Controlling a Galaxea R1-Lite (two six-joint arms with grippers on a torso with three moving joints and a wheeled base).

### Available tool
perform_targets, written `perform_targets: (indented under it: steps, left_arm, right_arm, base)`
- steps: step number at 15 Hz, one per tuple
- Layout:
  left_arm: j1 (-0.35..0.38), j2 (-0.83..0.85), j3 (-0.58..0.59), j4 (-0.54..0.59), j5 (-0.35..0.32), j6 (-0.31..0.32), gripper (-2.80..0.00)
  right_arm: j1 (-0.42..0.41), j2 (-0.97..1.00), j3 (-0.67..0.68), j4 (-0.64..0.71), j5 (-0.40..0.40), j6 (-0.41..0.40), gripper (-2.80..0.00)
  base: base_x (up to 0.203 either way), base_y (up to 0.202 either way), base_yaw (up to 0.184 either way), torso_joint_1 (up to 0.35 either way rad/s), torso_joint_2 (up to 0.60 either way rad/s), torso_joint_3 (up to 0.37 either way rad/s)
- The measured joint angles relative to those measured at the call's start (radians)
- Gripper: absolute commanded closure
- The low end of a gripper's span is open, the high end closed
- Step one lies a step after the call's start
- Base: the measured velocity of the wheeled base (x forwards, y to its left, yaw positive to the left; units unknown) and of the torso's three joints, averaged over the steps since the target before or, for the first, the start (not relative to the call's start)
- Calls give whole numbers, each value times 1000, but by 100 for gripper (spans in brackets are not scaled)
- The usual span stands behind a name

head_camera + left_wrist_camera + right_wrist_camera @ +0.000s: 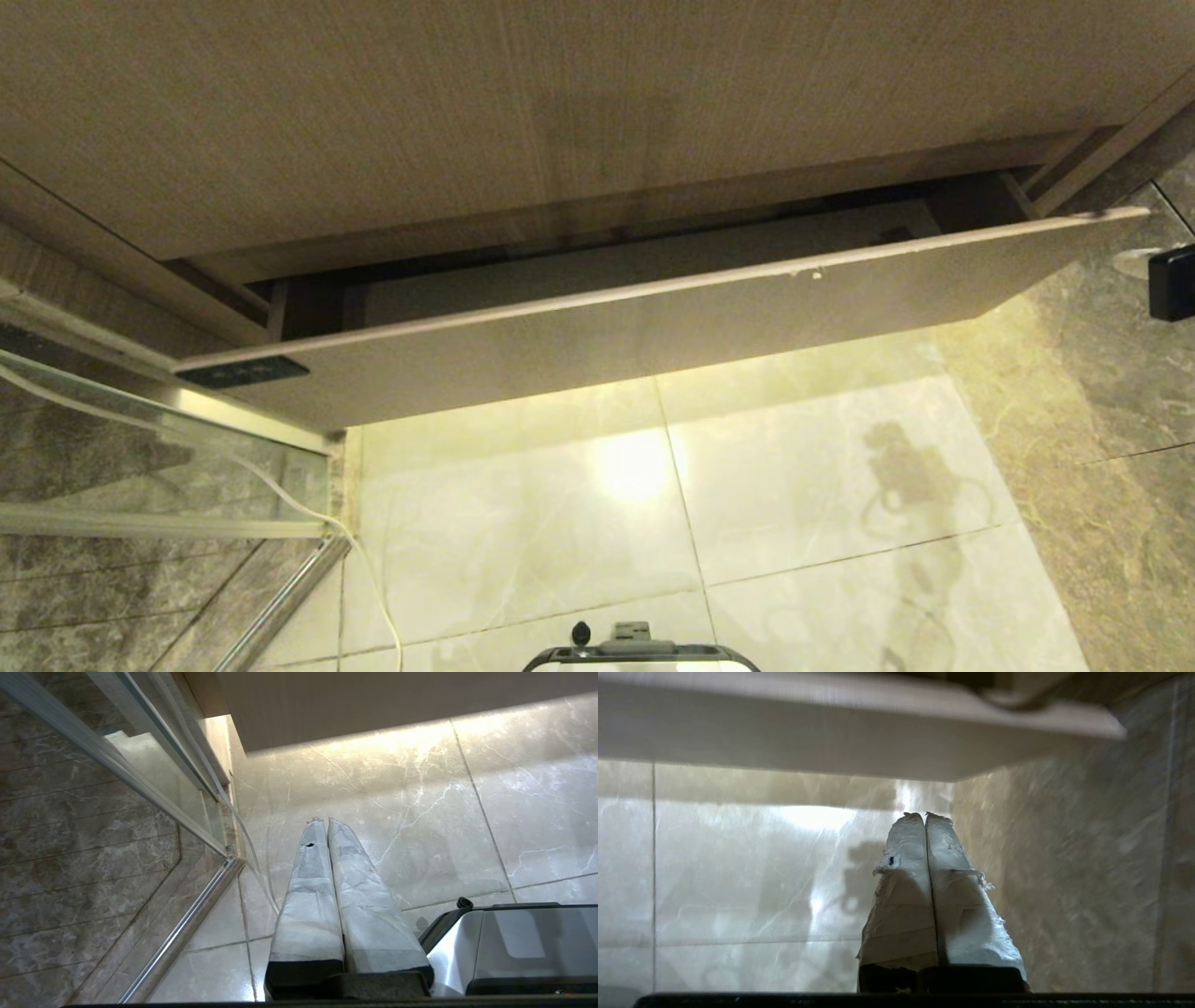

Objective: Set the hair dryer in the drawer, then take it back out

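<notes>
drawer [653, 345] ajar, slanted | dryer not seen in any view | right pincer [926, 815] closed, empty, under drawer's right corner | left pincer [324, 821] closed, empty, parked over floor | risk: rising pincer knocks drawer front

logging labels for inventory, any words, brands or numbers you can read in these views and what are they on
No text can be read in any view.
The small black label on the left corner of the drawer front: marks too small and dim to read.
The black object at the right edge of the head view: no legible marking.
The tape on the right hand has a tiny dark blue spot, not a readable character.
</notes>
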Motion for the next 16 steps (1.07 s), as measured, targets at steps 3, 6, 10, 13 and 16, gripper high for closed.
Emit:
perform_targets:
  steps: [3, 6, 10, 13, 16]
  left_arm:
    - [-1, 0, 0, 0, 0, 0, 0]
    - [-1, 0, 0, 0, 0, 0, 0]
    - [-1, 0, 0, 0, 0, 0, 0]
    - [0, 0, 0, 0, 0, -1, 0]
    - [-1, 0, 0, 0, 0, 0, 0]
  right_arm:
    - [4, -28, 13, 5, -2, 1, 0]
    - [3, -85, 51, 7, -6, 5, 0]
    - [17, -229, 142, 78, -10, 20, 0]
    - [63, -418, 247, 148, -16, 87, 0]
    - [170, -689, 392, 243, -46, 220, 0]
  base:
    - [0, 0, 0, 0, 0, 0]
    - [0, 0, 0, 0, 0, 0]
    - [0, 0, 0, 0, 0, 0]
    - [0, 0, 0, 0, 0, 0]
    - [0, 0, 0, 0, 0, 0]
